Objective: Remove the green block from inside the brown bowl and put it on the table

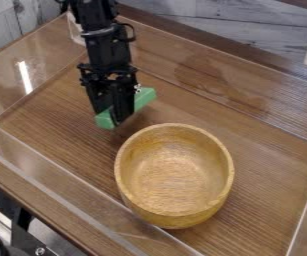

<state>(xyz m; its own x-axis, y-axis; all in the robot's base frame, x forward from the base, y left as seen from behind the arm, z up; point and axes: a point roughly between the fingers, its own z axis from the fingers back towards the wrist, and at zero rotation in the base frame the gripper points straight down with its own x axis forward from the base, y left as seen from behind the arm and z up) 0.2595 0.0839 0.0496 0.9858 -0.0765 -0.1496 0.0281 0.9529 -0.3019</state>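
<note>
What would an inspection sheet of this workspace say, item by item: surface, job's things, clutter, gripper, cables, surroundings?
Surface: brown wood-grain table, glossy, with light reflections.
Job's things: the green block is outside the brown bowl, at the gripper; whether it touches the table cannot be told. The bowl stands upright with nothing inside.
Clutter: nothing seen among the job's things.
Gripper: black gripper, fingers closed on the green block.
Cables: dark cables at the lower left corner, outside the work area.
Surroundings: clear walls border the table; a greyish wood-grain surface lies beyond the far edge.
</note>
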